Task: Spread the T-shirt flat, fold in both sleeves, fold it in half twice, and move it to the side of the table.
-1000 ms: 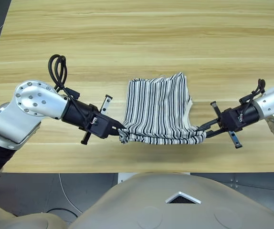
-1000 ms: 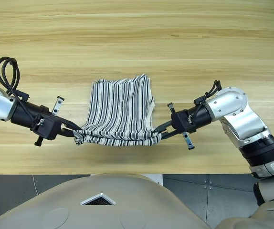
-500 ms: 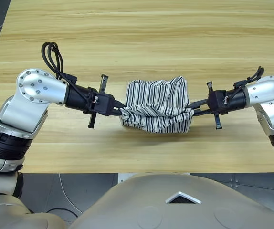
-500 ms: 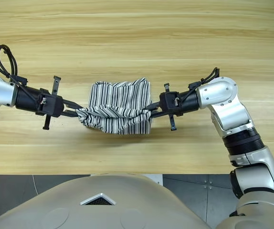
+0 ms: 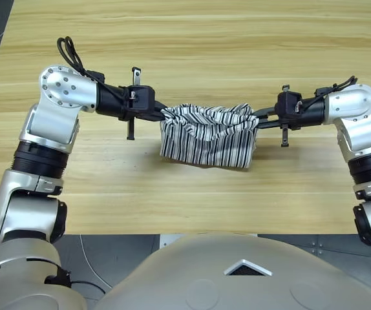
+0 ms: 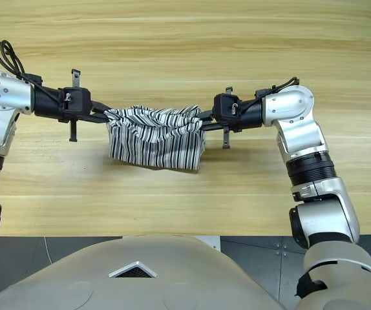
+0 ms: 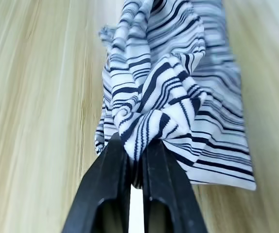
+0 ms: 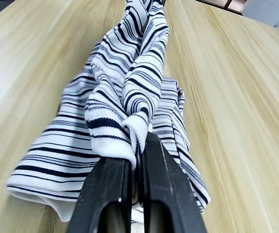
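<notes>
Pinching opposite ends of the black-and-white striped fabric T-shirt (image 5: 208, 137), the left gripper (image 5: 161, 115) and right gripper (image 5: 258, 118) hold it sagging over the pale wooden table (image 5: 192, 39); lowering both evenly should land the fold squarely.

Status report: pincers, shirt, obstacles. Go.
Left pincer shut on one end of black-and-white striped T-shirt, right pincer shut on the other. Shirt bunched, slung between them, draping toward light wooden table. No obstacle seen.
</notes>
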You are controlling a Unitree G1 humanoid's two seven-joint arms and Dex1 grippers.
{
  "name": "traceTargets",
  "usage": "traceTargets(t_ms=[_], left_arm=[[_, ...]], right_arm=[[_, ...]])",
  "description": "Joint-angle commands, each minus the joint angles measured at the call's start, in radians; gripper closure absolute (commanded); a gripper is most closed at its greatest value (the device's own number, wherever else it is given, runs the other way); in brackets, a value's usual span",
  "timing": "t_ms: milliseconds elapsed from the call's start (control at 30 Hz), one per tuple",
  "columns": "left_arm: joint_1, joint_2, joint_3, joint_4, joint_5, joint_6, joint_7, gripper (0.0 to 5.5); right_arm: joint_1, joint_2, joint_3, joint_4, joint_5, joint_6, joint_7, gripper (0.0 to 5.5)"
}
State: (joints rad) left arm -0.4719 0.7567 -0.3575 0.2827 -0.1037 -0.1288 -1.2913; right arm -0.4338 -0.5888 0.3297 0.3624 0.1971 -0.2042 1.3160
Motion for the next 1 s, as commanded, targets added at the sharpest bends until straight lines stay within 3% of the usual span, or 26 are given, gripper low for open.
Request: traceTargets(t_ms=[33, 167, 233, 500, 533, 800, 1000], left_arm=[[-0.068, -0.061, -0.021, 0.161, 0.062, -0.061, -0.008, 5.36], [-0.116, -0.153, -0.035, 0.339, 0.103, -0.107, 0.005, 5.36], [-0.152, -0.212, -0.027, 0.459, 0.113, -0.133, 0.023, 4.85], [-0.299, -0.224, 0.103, 0.81, 0.115, -0.217, 0.119, 3.46], [-0.312, -0.217, 0.124, 0.83, 0.109, -0.224, 0.116, 3.46], [-0.328, -0.224, 0.182, 0.885, 0.125, -0.26, 0.093, 3.46], [-0.336, -0.198, 0.232, 0.908, 0.117, -0.272, 0.128, 3.46]], right_arm=[[-0.031, 0.025, 0.007, 0.089, -0.057, -0.046, -0.005, 5.4], [-0.041, 0.067, 0.012, 0.186, -0.09, -0.085, -0.005, 5.4], [-0.064, 0.095, 0.002, 0.269, -0.114, -0.113, -0.036, 5.4], [-0.164, 0.13, -0.072, 0.55, -0.152, -0.204, -0.131, 3.63], [-0.169, 0.132, -0.073, 0.576, -0.163, -0.22, -0.139, 3.39], [-0.191, 0.189, -0.1, 0.74, -0.216, -0.247, -0.248, 3.39], [-0.172, 0.166, -0.217, 0.645, -0.084, -0.188, -0.14, 3.39]])
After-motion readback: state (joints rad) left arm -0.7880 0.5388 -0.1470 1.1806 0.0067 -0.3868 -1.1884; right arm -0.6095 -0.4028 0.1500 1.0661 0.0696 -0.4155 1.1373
